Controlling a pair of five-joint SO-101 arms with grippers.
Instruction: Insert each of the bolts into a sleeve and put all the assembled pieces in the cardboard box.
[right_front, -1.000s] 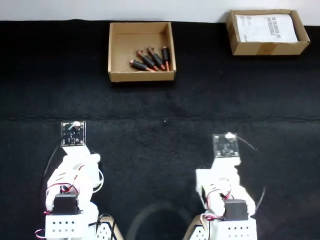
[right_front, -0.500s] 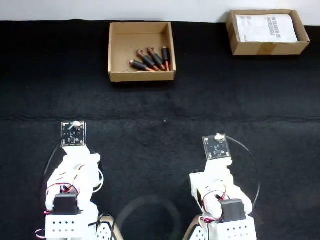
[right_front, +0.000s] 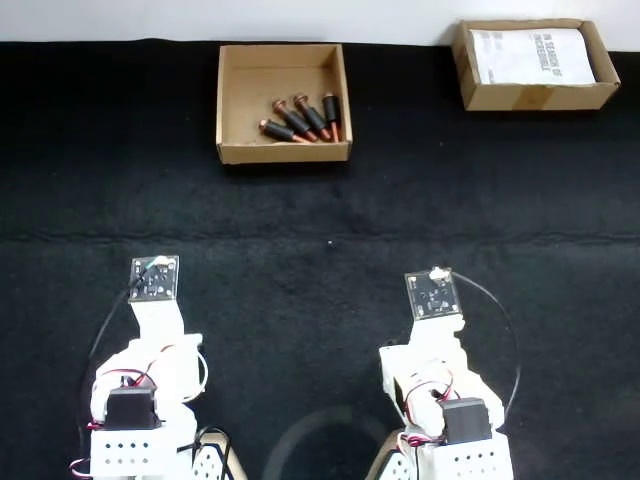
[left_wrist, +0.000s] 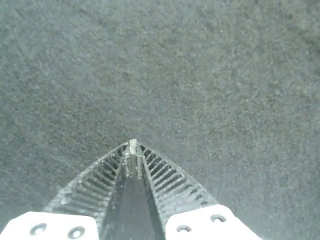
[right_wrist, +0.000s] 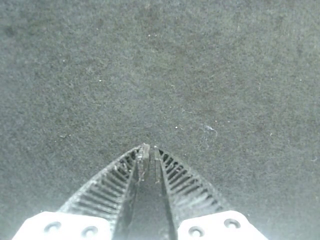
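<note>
Well short of the cardboard box (right_front: 250, 95), both arms' jaws sit pressed together over black mat (right_front: 330, 210).

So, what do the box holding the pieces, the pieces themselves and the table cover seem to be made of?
Box: cardboard, judging by the plain brown, matte walls.
Pieces: the coppery, shiny ends look like metal; the dark bodies could be plastic or rubber, unclear.
Table cover: black cloth, likely felt, with a fuzzy, speckled surface.

Overhead camera above table; wrist cameras close over mat (left_wrist: 200, 75)
</note>
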